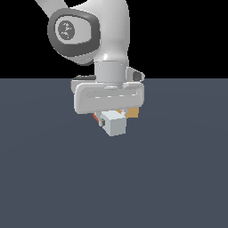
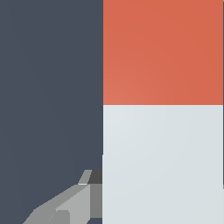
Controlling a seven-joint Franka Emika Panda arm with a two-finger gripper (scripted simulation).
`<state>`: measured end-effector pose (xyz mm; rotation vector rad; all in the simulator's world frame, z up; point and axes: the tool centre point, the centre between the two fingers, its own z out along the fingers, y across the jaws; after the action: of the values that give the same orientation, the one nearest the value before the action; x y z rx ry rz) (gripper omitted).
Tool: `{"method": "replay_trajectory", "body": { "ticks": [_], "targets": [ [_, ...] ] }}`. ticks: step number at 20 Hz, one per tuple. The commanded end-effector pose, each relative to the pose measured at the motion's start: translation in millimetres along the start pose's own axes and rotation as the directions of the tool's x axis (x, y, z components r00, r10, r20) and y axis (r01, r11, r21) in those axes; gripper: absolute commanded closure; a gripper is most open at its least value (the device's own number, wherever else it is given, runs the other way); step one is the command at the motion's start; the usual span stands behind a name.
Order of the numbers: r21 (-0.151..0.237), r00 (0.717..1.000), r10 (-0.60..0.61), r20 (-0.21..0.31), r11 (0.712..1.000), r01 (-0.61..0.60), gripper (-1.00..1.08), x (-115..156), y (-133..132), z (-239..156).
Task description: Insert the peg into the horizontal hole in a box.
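Observation:
The peg sits between my fingers just under the hand, its pale grey-white end facing the exterior camera and a sliver of its red-orange end showing behind. In the wrist view the peg fills half the picture, red-orange part beyond the pale part. My gripper is shut on the peg; one grey finger lies against its side. A small tan patch of the box shows behind the hand on the exterior view's right. The hole is hidden.
A flat dark blue-grey floor spreads all around. The arm's white body rises above the hand against a black background.

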<state>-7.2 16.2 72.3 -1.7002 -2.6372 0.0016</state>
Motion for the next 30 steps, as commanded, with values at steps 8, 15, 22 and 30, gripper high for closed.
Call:
{"method": "replay_trajectory", "body": {
  "ticks": [8,15,22,30],
  "targets": [
    [-0.004,0.981,0.196,0.001,0.981,-0.196,1.08,30,20,-22],
    [-0.004,0.957,0.290,0.001,0.957,-0.290,1.08,43,33,-32],
    [-0.004,0.943,0.334,0.001,0.943,-0.334,1.08,48,39,-36],
    [-0.004,0.942,0.336,0.002,0.942,-0.336,1.08,48,40,-36]
  ]
}}
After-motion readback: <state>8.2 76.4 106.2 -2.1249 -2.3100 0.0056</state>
